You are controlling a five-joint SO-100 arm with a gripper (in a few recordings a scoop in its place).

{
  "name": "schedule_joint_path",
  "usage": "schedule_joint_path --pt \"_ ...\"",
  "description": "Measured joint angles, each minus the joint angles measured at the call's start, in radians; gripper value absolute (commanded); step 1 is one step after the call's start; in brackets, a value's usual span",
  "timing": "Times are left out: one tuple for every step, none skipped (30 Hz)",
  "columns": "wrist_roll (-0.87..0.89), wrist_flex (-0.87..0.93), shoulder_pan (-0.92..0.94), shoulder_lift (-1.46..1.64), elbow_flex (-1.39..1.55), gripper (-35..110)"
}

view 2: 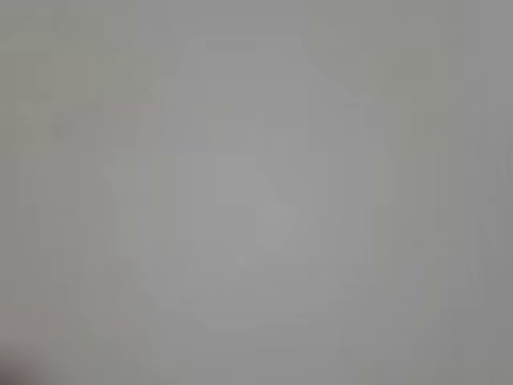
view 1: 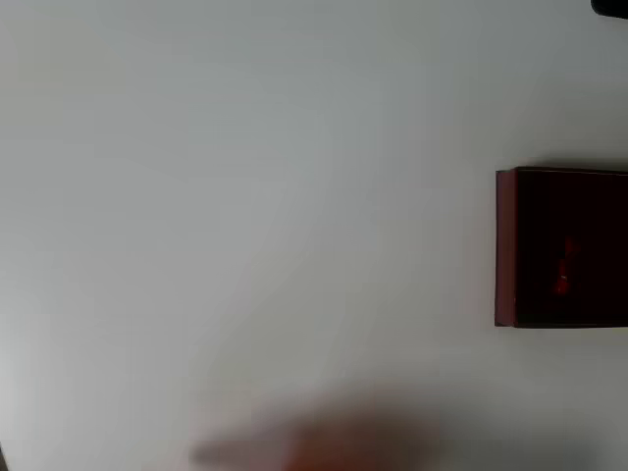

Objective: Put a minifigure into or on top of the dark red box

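In the overhead view, your dark red box (view 1: pixel 505 245) sat at the right edge of the frame, about halfway down, and part of it was cut off by the edge. Inside its dark middle there was a small bright red shape, low and a bit to the right. It looked like the minifigure (view 1: pixel 562 278), lying in the box, but the picture was too fuzzy to be sure.

The rest of the white desk (view 1: pixel 245 196) was bare. At the bottom of the frame there was a blurry orange smudge, which was likely your arm (view 1: pixel 334 451), well apart from the box. You could not tell if its jaws were wide or narrow.

The wrist view was just a grey blur.

So the job looked done, with nothing left to carry.
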Motion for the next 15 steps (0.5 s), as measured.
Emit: schedule_joint_path --pt "-0.003 -0.005 0.0 0.006 0.012 0" --pt "-0.014 -0.009 0.006 0.009 0.015 0" --pt "-0.018 -0.011 0.005 0.012 0.021 0" --pt "-0.021 -0.012 0.002 0.015 0.034 0" --pt "-0.021 -0.021 -0.003 0.026 0.052 0" --pt "-0.025 -0.026 -0.003 0.041 0.069 0" --pt "-0.025 -0.028 -0.003 0.063 0.084 0" --pt "-0.025 -0.028 0.0 0.097 0.089 0" --pt "-0.026 -0.014 -0.002 0.146 0.101 0" --pt "-0.026 0.012 -0.009 0.201 0.121 0" --pt "-0.026 0.038 -0.009 0.252 0.135 0" --pt "-0.026 0.071 -0.009 0.313 0.141 0" --pt "-0.026 0.095 -0.005 0.362 0.15 0" --pt "-0.028 0.106 -0.005 0.385 0.155 0" --pt "-0.034 0.109 -0.005 0.394 0.153 0"
